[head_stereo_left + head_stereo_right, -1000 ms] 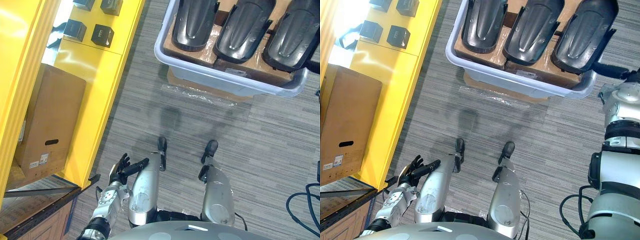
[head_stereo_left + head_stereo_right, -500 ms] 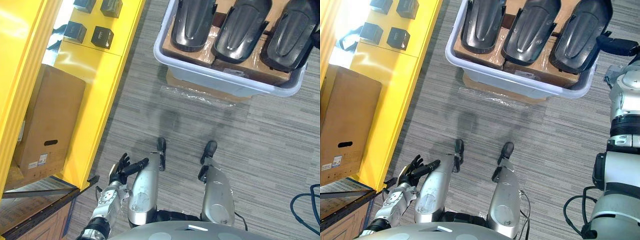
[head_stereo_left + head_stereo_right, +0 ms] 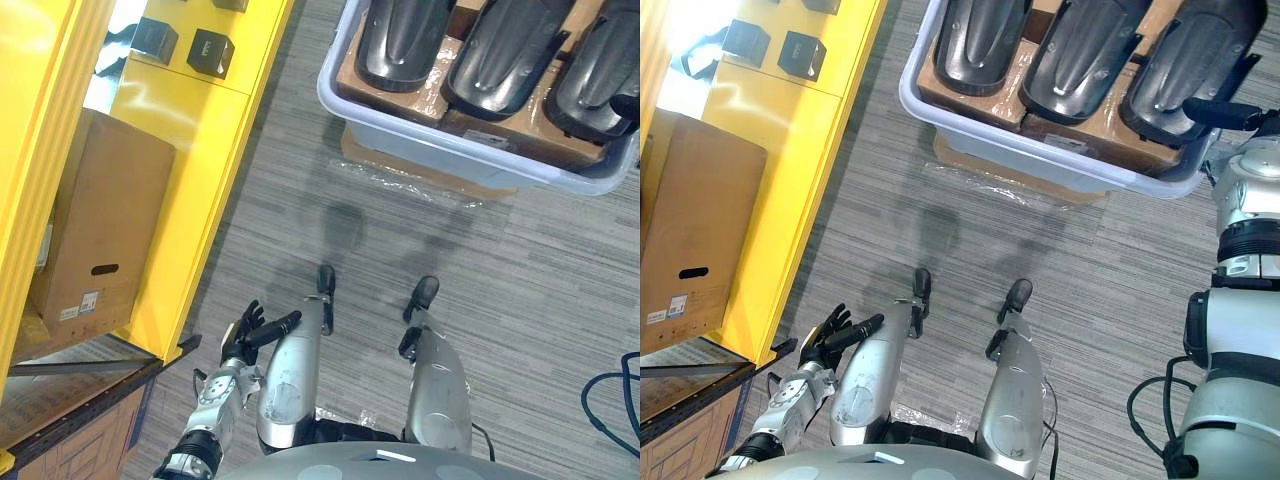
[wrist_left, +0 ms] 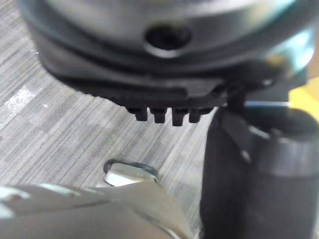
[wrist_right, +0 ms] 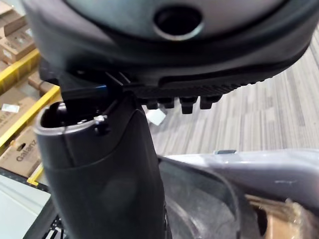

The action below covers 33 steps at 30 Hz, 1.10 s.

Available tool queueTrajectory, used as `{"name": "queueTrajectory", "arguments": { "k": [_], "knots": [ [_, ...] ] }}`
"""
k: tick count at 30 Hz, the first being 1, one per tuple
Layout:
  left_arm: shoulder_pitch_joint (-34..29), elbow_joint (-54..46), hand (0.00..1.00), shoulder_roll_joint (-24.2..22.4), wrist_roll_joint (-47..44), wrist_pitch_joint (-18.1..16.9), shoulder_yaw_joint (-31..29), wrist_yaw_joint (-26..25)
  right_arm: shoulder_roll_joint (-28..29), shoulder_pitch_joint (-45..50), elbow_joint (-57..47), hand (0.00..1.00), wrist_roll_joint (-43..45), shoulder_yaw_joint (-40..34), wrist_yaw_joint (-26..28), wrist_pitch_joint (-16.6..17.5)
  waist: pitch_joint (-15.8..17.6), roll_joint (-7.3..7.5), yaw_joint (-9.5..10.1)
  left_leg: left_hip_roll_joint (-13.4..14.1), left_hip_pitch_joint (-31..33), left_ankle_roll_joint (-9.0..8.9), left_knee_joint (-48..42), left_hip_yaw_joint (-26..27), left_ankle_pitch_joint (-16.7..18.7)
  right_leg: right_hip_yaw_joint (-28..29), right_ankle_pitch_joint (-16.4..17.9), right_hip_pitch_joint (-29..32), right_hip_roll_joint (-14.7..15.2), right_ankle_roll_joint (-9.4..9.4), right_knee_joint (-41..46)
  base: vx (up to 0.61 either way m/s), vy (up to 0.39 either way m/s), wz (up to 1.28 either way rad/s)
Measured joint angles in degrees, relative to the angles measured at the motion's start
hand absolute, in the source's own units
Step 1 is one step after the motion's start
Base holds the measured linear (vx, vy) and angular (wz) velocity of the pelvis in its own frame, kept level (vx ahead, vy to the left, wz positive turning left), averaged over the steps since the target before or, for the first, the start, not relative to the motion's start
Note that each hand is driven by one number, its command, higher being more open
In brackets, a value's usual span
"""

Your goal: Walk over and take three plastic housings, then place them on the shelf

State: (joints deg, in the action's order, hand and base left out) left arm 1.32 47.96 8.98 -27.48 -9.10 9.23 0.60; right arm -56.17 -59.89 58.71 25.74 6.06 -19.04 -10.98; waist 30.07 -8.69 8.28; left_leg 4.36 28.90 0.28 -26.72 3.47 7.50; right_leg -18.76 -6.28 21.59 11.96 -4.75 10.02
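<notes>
since all three plastic housings (image 3: 1080, 55) lie untaken in the tub (image 3: 1040, 152), the right hand (image 3: 1225, 113) hovers by them straight-fingered, and the left hand (image 3: 245, 335) hangs slack and empty.

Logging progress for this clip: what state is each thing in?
Three dark plastic housings: lying side by side in bin, untaken.
Pale grey plastic bin: holds all three.
Left hand: open, empty.
Right hand: open, empty, at bin's edge.
Yellow shelf: bears small black boxes.
</notes>
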Motion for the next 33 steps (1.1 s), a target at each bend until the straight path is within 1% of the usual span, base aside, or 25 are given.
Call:
{"name": "queueTrajectory", "arguments": {
  "k": [3,4,6,7,8,10,14,17,18,21,24,25,29,31,33],
  "knots": [
    [1.0,0.5,1.0,0.0,-1.5,-0.8,1.6,0.3,0.0,-2.0,0.2,1.0,0.0,0.8,-0.2,-0.1,0.0,-0.7,1.12,-0.2,1.8,0.02,-1.0,-0.4,0.0,-0.4,0.7,2.1,0.6,0.43,2.0,-0.02,0.023,0.06],
    [1.1,0.4,1.0,0.0,-1.7,-0.9,1.7,0.5,0.0,-2.2,0.2,1.0,0.0,1.9,-0.2,-0.1,-0.1,-0.76,1.17,-0.4,2.4,0.06,-1.2,-0.7,0.0,-0.7,1.1,2.8,0.8,0.47,3.0,-0.04,0.011,0.15],
    [1.2,0.4,1.0,-0.1,-2.7,-1.0,1.8,1.2,0.0,-2.2,0.7,1.0,0.0,2.9,-0.3,-1.7,-0.2,-0.93,1.29,-0.8,3.8,0.2,-2.1,-1.5,-0.1,-1.3,2.0,4.1,1.6,0.46,5.0,-0.05,0.012,0.21],
    [1.2,0.4,1.0,-0.1,-3.2,-1.0,1.9,1.4,0.0,-2.2,1.1,1.0,0.0,2.9,-0.4,-2.1,-0.2,-0.94,1.31,-0.9,4.1,0.23,-2.3,-1.6,0.0,-1.4,2.2,4.3,1.7,0.49,5.4,-0.06,0.024,0.15],
    [1.3,0.4,1.0,-0.1,-3.8,-1.0,1.9,1.5,-0.1,-2.2,1.6,1.0,0.0,2.9,-0.4,-3.4,-0.2,-1.0,1.4,-1.0,4.7,0.3,-2.7,-1.7,0.0,-1.4,2.3,4.9,1.9,0.5,6.0,-0.05,0.025,0.06],
    [1.6,0.5,1.0,-0.3,-3.9,-1.0,1.9,1.4,-0.1,-2.0,1.9,1.0,0.0,2.9,-0.7,-5.0,-0.3,-1.17,1.74,-1.0,5.4,0.34,-3.0,-1.6,0.2,-1.3,2.3,5.7,2.1,0.49,6.4,-0.05,0.022,-0.01],
    [1.7,0.6,1.0,-0.7,-3.9,-1.0,1.9,1.2,-0.5,-1.7,2.6,1.0,0.0,2.8,-1.5,-6.3,-0.6,-1.51,1.95,-1.1,5.7,0.38,-3.1,-1.7,0.1,-1.4,2.4,6.2,2.3,0.63,7.0,-0.02,0.008,0.0],
    [1.9,1.3,1.0,-1.3,-3.9,-1.1,1.9,1.0,-0.5,-1.5,4.6,1.0,0.5,1.0,-1.8,-7.0,-1.1,-2.3,2.24,-1.1,5.7,0.44,-3.0,-1.7,0.1,-1.4,2.5,6.1,2.3,0.65,7.0,0.0,0.0,0.0],
    [1.9,1.4,1.0,-1.4,-3.9,-1.1,1.9,0.9,-0.5,-1.5,4.7,0.0,0.5,0.7,-1.8,-7.1,-1.2,-2.45,2.24,-1.1,5.7,0.44,-3.0,-1.7,0.1,-1.4,2.5,6.1,2.3,0.66,7.0,0.0,0.0,0.0],
    [1.9,1.7,1.0,-1.7,-3.9,-1.1,1.9,0.7,-0.5,-1.5,4.7,0.0,0.4,0.1,-2.7,-7.2,-1.5,-2.9,2.29,-1.1,5.7,0.46,-2.9,-1.7,0.0,-1.4,2.5,6.1,2.3,0.68,7.0,0.0,0.0,0.0],
    [1.9,1.7,1.0,-1.8,-3.9,-1.1,1.9,0.7,-2.3,-1.4,6.5,0.0,-0.3,0.1,-3.6,-7.7,-1.6,-2.98,2.46,-1.1,5.6,0.47,-2.9,-1.7,0.0,-1.4,2.5,6.0,2.3,0.69,7.0,0.0,0.0,0.0],
    [1.9,1.7,1.0,-1.8,-3.9,-1.0,1.9,0.7,-2.7,-1.2,6.9,0.0,-0.5,0.1,-3.5,-8.5,-1.6,-2.98,2.41,-1.1,5.5,0.49,-2.9,-1.7,0.0,-1.4,2.5,5.9,2.3,0.71,7.0,0.0,0.0,0.0],
    [1.9,2.2,1.0,-1.8,-3.9,-0.8,1.9,0.5,-2.8,-0.5,8.6,0.0,-0.7,-0.4,-4.1,-8.6,-1.6,-3.1,2.23,-1.1,4.4,0.44,-2.2,-1.3,-0.2,-1.2,2.6,5.4,2.4,0.73,7.1,0.01,0.007,-0.02],
    [1.9,2.6,1.0,-1.8,-3.9,-0.8,2.0,0.4,-3.3,-0.4,8.8,0.0,-0.6,-1.4,-4.0,-9.0,-1.7,-3.25,2.01,-1.1,4.1,0.35,-2.0,-1.4,-0.3,-1.2,2.7,5.1,2.4,0.84,7.1,0.0,0.0,0.0],
    [1.9,2.8,1.0,-1.9,-3.9,-0.7,2.2,0.2,-3.3,0.5,8.8,0.0,-0.6,-1.2,-2.7,-9.1,-1.9,-3.43,1.6,-1.0,3.5,0.21,-1.6,-1.4,-0.4,-1.2,2.8,4.7,2.3,0.93,7.1,0.0,0.0,0.0]
  ]
}}
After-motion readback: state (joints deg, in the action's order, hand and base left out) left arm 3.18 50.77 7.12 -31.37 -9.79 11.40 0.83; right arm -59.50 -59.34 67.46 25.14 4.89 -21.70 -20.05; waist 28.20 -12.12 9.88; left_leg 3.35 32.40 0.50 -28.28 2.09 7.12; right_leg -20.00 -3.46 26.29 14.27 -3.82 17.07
